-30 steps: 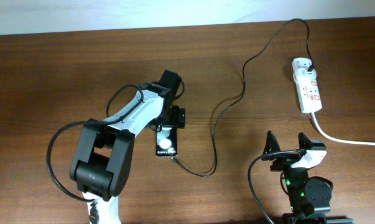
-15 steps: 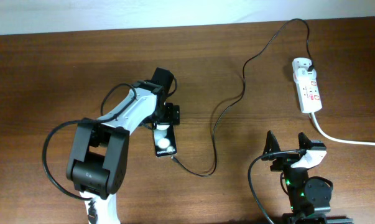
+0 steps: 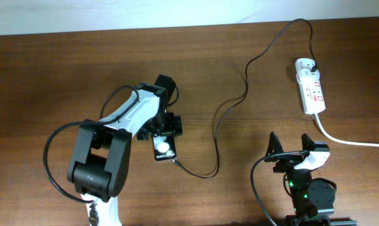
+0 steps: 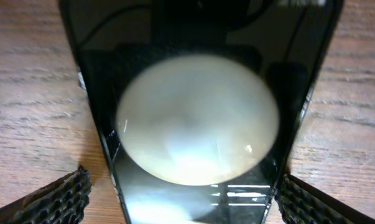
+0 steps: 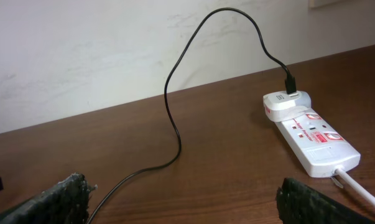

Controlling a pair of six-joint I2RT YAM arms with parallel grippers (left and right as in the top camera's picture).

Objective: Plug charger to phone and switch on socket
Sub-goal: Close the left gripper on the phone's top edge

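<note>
Now the left fingers [image 4: 56, 199] are found about as high over the phone [image 3: 164, 149] as a second ago, spread apart on either side of its glossy face and not clamped on it. The phone lies flat on the table [image 3: 51, 75], with the charger [image 3: 230, 107] tip at its labelled end; whether it is seated cannot be told. The socket [image 3: 310, 88] is untouched, and the right fingers [image 5: 56, 202] are held apart, well away from it.

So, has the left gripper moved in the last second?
Yes. The left gripper has shifted left, away from the power strip, and slightly down in the overhead view. It is open astride the phone.
</note>
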